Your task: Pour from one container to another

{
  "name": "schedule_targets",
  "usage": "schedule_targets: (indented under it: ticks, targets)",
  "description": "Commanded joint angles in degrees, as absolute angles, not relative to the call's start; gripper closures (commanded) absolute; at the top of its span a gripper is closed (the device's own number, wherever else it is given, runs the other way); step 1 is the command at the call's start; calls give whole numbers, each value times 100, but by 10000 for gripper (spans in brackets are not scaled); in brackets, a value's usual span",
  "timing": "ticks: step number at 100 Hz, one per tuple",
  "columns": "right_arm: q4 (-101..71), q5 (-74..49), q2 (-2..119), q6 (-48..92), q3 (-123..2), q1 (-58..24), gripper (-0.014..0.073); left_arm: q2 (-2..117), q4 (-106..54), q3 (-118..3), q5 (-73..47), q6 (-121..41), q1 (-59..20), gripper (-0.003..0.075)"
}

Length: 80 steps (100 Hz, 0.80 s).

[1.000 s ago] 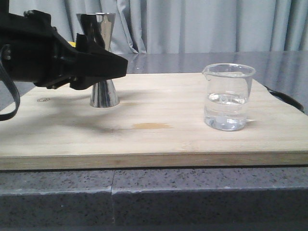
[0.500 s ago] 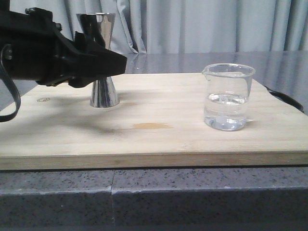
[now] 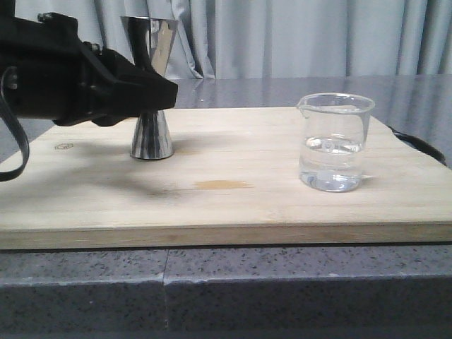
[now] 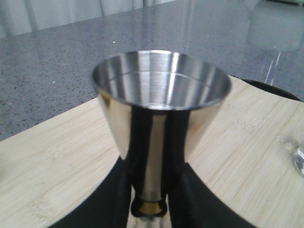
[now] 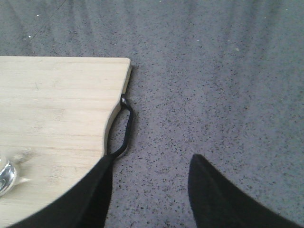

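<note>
The steel jigger [image 3: 151,92] stands upright at about ten o'clock on the wooden cutting board [image 3: 233,205], its long axis vertical and its foot seemingly resting on the board. The left tool [image 3: 157,92] is at the jigger's narrow waist; the left wrist view shows its two dark fingers [image 4: 179,187] on either side of the gold band [image 4: 148,207], closed on the jigger or very nearly so.

The glass beaker [image 3: 334,141] stands upright at about three o'clock on the board, well apart from the jigger, with clear liquid filling roughly its lower half and its pouring lip turned toward nine o'clock, the jigger's side.

The right tool [image 5: 149,190] hangs with its fingers spread and nothing between them, over the grey bench [image 5: 213,85] off the board's handle corner, so the right arm is the nearer one to the beaker. A pour would likely depend on bringing the lip over the jigger's open bowl.
</note>
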<state>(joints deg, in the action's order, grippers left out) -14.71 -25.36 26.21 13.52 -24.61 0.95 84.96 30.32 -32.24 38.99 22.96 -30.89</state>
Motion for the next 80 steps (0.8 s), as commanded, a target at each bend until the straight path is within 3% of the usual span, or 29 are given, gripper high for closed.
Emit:
schedule_targets:
  ticks: [1,23,57,80]
  targets:
    - [-1534,-2106,2689,1429,-2609,91,260,8356,2921,-3401,4356,2296,-3065,739]
    - [-1577,-2106,2689,1536,-2609,91,260,8356,2901,-3401,5018,2296,-3065,739]
    - [-3669,-2342,2689,4094,-2609,91,260,8335,2901,-3411,5357,2296,-3065,739]
    - [-4123,-2564,2703,4638,-2609,91,260,8268,2901,-3437,5457,2296,-3065,739]
